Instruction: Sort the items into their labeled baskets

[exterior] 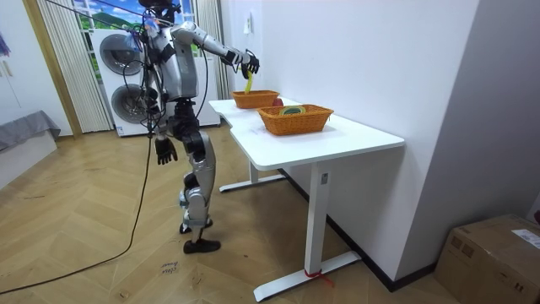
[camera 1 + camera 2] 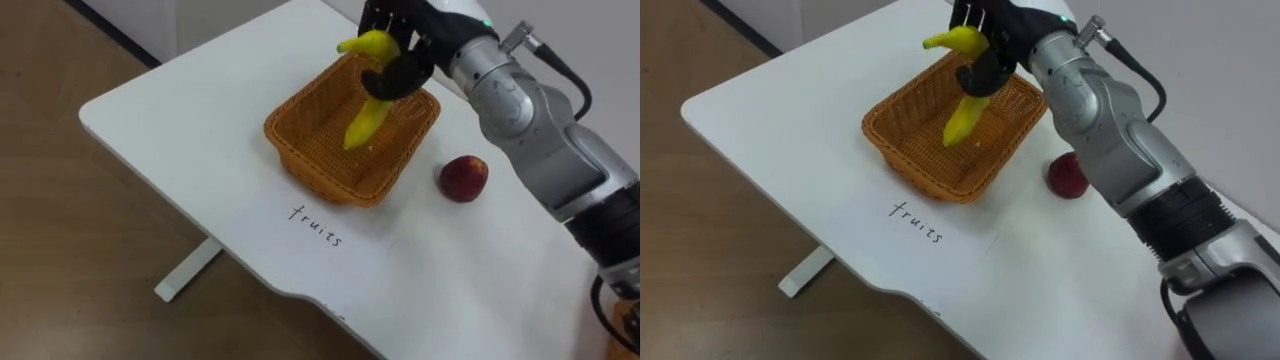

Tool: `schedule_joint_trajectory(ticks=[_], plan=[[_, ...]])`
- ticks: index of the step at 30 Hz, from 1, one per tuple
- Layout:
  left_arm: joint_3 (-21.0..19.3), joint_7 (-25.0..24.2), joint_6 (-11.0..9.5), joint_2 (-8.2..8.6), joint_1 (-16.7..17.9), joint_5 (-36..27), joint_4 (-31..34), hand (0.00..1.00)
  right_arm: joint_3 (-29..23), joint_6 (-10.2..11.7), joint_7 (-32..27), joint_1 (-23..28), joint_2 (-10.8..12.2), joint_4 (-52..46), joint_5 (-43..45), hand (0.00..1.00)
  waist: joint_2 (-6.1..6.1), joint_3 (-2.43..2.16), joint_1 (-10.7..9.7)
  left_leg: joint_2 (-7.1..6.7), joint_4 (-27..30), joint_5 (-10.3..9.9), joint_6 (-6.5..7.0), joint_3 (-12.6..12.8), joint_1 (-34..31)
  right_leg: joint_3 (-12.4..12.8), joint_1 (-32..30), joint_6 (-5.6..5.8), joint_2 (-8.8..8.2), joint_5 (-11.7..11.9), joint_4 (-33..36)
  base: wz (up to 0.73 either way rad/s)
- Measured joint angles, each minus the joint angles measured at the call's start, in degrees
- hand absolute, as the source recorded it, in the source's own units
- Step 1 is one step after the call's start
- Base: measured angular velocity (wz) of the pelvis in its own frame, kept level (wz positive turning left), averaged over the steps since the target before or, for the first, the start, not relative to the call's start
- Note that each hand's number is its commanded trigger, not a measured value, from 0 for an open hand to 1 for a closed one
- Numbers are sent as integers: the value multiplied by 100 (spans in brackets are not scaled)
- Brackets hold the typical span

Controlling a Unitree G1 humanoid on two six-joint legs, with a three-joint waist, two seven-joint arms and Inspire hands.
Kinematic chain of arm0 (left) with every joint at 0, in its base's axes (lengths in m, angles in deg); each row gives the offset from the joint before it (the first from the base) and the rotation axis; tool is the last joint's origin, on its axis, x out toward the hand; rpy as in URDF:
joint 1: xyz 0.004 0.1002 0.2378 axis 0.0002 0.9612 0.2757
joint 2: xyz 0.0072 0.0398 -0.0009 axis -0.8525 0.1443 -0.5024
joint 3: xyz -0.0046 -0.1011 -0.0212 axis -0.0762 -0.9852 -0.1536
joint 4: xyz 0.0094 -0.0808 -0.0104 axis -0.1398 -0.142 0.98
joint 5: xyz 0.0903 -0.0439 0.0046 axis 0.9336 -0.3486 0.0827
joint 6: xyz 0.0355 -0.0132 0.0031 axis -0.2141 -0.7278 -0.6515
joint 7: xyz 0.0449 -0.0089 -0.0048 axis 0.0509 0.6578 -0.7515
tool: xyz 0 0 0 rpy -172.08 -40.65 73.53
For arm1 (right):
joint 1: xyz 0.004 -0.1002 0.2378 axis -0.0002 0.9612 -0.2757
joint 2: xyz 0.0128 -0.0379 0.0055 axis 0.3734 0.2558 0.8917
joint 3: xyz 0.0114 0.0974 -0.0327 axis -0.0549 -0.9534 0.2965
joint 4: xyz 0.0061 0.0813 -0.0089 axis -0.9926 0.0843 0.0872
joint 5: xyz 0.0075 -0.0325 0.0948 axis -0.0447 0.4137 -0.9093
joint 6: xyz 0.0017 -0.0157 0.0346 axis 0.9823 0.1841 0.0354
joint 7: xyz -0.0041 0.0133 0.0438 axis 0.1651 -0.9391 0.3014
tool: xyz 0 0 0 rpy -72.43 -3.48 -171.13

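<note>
There are two wicker baskets: the fruit basket [image 2: 340,150] and a second basket [image 1: 295,120] near it. One banana [image 2: 366,118] is over the fruit basket. One red apple [image 2: 464,178] and one paper label [image 2: 316,225] lie beside it.

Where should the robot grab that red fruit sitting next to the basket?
Probably around its round middle, from above. The red fruit sits alone on the table, and the basket wall guards its left. The right hand is busy holding the banana.
</note>
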Motion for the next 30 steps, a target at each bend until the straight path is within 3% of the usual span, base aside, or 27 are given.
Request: schedule_joint_trajectory(ticks=[30], plan=[[3,-221,14,-53,148,112,290,0,0,57,-191,1,-44,62,-1,0,10,-2,-43,-23,19,1,-2,-4,-38,-2,19,0,0,0,-90,0]])
